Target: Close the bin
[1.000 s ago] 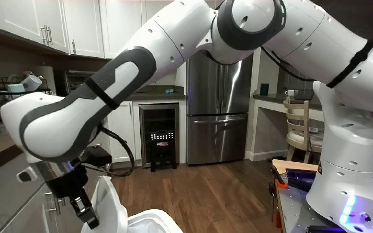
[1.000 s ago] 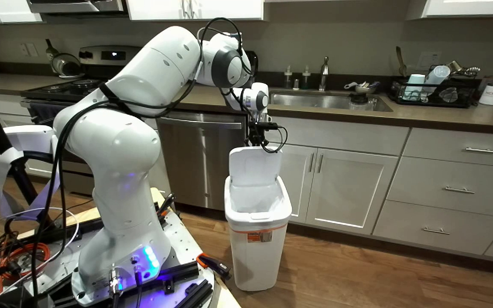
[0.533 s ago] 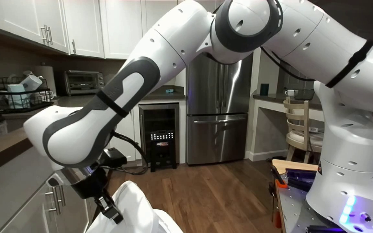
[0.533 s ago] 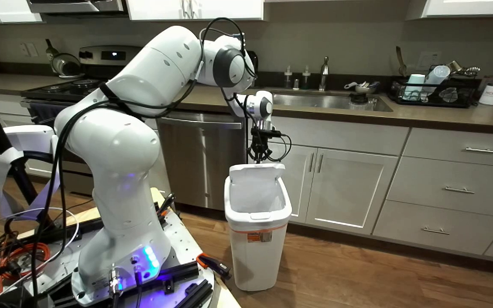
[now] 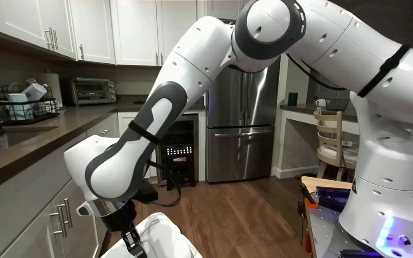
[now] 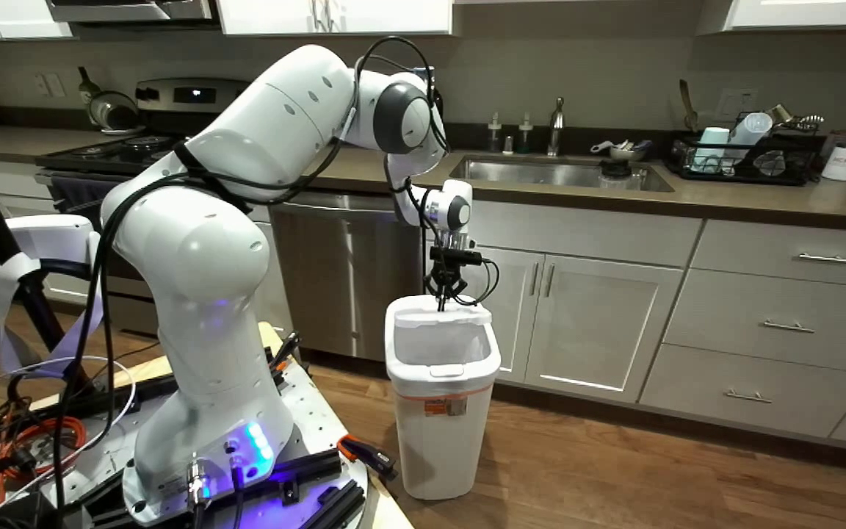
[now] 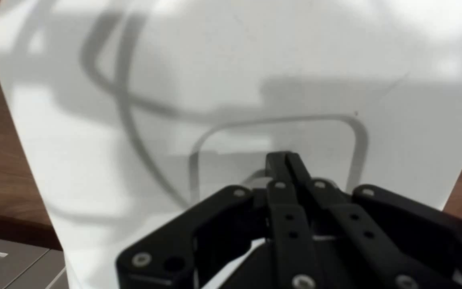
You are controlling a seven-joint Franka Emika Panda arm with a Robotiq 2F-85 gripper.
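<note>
The white bin (image 6: 443, 433) stands on the floor in front of the cabinets. Its lid (image 6: 419, 316) is partly lowered, tilted forward over the back of the rim, and the bin's mouth still shows in front of it. The lid's outer face also shows in an exterior view (image 5: 161, 238) and fills most of the wrist view (image 7: 215, 72). My gripper (image 7: 285, 155) is shut with nothing between its fingers. It points down at the lid's outer face, behind the lid's free edge, in both exterior views (image 5: 140, 252) (image 6: 442, 303). Exact contact is hard to tell.
White lower cabinets (image 6: 599, 316) and a dishwasher (image 6: 353, 272) stand behind the bin. The counter edge (image 5: 48, 143) runs above them beside the arm. The robot's base table (image 6: 320, 419) with an orange-handled tool (image 6: 368, 455) stands beside the bin.
My gripper has moved down and toward the robot's base. The lid has swung from nearly upright to tilted forward over the bin's mouth. The bin's body has stayed in place.
</note>
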